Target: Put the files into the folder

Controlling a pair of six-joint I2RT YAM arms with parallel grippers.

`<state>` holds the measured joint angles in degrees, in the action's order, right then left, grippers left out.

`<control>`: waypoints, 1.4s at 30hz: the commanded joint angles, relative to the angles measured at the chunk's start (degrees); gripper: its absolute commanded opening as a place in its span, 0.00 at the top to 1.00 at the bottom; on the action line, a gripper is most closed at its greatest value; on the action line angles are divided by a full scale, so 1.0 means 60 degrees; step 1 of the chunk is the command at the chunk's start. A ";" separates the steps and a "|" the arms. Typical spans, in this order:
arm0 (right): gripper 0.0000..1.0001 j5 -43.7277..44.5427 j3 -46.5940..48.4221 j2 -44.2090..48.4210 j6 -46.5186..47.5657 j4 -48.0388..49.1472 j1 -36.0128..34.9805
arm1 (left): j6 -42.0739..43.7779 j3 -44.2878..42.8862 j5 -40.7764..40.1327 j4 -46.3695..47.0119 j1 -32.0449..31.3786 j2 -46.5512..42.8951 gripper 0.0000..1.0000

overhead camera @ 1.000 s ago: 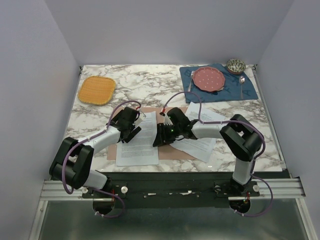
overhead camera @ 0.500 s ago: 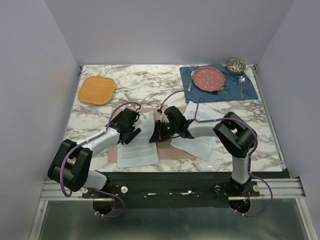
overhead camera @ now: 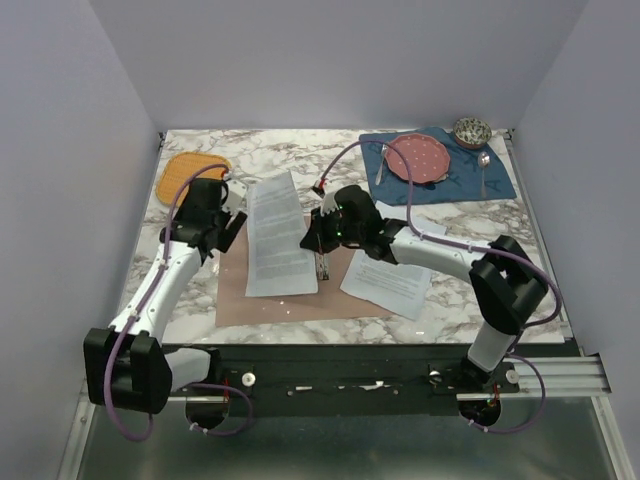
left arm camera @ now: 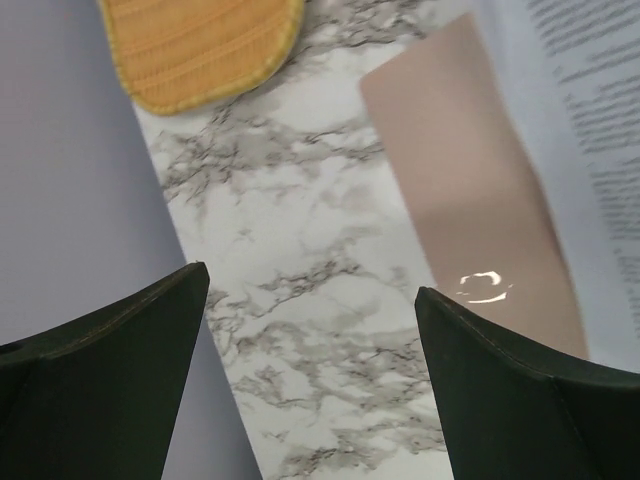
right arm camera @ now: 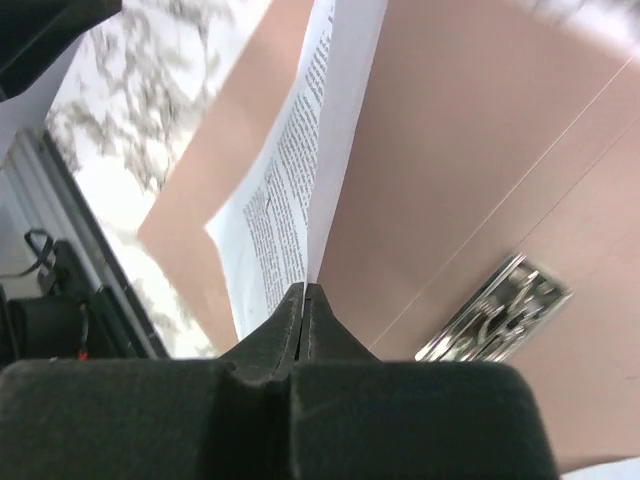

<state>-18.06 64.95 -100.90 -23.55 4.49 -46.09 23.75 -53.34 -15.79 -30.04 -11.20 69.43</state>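
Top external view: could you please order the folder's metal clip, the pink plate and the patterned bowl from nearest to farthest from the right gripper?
1. Metal clip, on the folder right beside the right gripper, which pinches a paper sheet.
2. Pink plate, far right, on the blue placemat.
3. Patterned bowl, far right corner, beyond the plate.

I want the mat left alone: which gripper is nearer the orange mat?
Left. The left gripper hangs open beside the orange mat; the right gripper is over the folder, pinching a sheet.
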 commanded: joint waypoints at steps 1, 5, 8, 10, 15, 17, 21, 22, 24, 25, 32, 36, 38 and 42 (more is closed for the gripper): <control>0.99 0.1398 0.0308 0.0498 0.2209 -0.0383 0.0151 | 0.0772 0.0611 0.1018 -0.0691 0.1146 0.0073 0.01; 0.99 0.1517 0.0367 0.0747 0.3425 -0.0426 0.0254 | 0.1343 0.1594 0.1225 -0.0064 0.1398 0.0220 0.01; 0.99 0.1429 0.0396 0.0908 0.4098 -0.0470 0.0356 | 0.1433 0.2005 0.1401 0.0347 0.1471 0.0527 0.01; 0.99 0.1371 0.0440 0.0938 0.4393 -0.0543 0.0400 | 0.1462 0.2093 0.1387 0.0524 0.1530 0.0906 0.01; 0.99 0.1195 0.0513 0.1113 0.4511 -0.0719 0.0474 | 0.1462 0.2123 0.1240 0.1124 0.1778 0.1480 0.01; 0.99 0.1136 0.0513 0.1201 0.4438 -0.0719 0.0474 | 0.1506 0.2123 0.1269 0.1242 0.1779 0.1656 0.01; 0.99 0.0552 0.0615 0.1290 0.4043 -0.1202 0.0474 | 0.1506 0.2181 0.1255 0.1433 0.1939 0.1919 0.01; 0.99 0.0187 0.0630 0.1290 0.3665 -0.1217 0.0474 | 0.1506 0.2239 0.1269 0.1462 0.2013 0.1934 0.01; 0.99 -0.0195 0.0616 0.1261 0.3312 -0.1261 0.0488 | 0.1477 0.2298 0.1343 0.1521 0.2013 0.1949 0.01; 0.99 -0.0386 0.0587 0.1275 0.3005 -0.1261 0.0474 | 0.1477 0.2357 0.1357 0.1535 0.2013 0.1935 0.01; 0.99 -0.1178 0.0206 0.1436 0.2256 -0.1261 0.0459 | 0.1462 0.2620 0.1460 0.1682 0.2013 0.1832 0.01; 0.99 -0.1354 0.0191 0.1422 0.1963 -0.1203 0.0445 | 0.1403 0.2694 0.1577 0.1711 0.2014 0.1846 0.01; 0.99 -0.1383 0.0177 0.1378 0.1787 -0.1144 0.0372 | 0.1389 0.2738 0.1592 0.1726 0.2013 0.1832 0.01; 0.99 -0.1311 0.0176 0.1202 0.1523 -0.1056 0.0269 | 0.1403 0.2811 0.1636 0.1726 0.2013 0.1759 0.01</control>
<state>-24.34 66.85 -94.13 -11.79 -2.61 -43.57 32.36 -39.11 -9.26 -18.96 0.43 79.18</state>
